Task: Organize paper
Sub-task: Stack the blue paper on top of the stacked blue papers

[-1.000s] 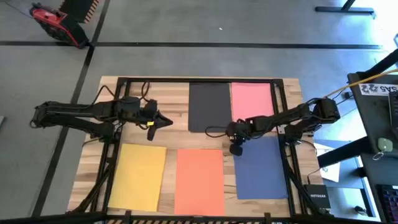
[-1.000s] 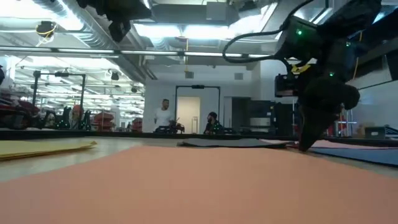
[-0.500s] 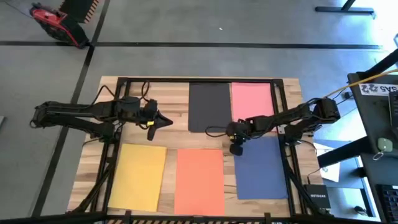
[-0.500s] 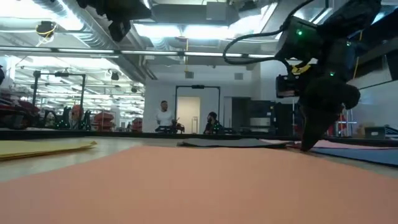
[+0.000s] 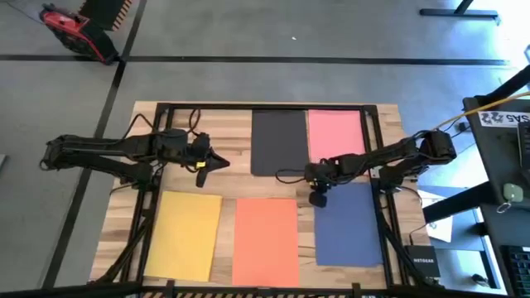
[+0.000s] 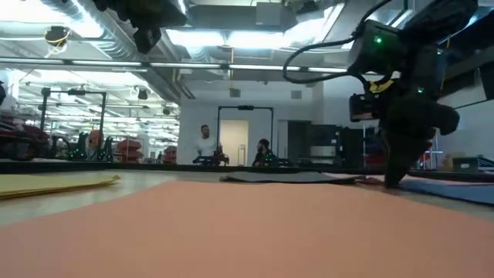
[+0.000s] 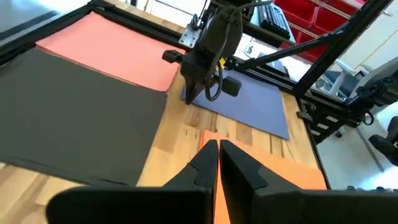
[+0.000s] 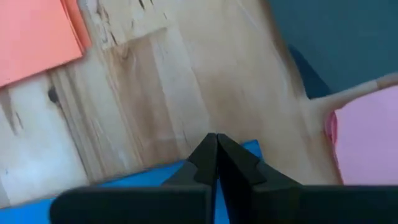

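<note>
With the right pincer pressed together, tips down on the far corner of the blue sheet beside the orange sheet, the step looks like dragging blue; next needs steady downward pressure, while the left pincer, likewise closed, waits over bare worktop.

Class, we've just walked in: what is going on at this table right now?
Five coloured sheets lie on the wooden table. The right gripper is down at the corner of the blue sheet, fingers shut, just below the pink sheet and black sheet. The left gripper waits shut above bare wood. The yellow sheet and orange sheet lie untouched.
</note>
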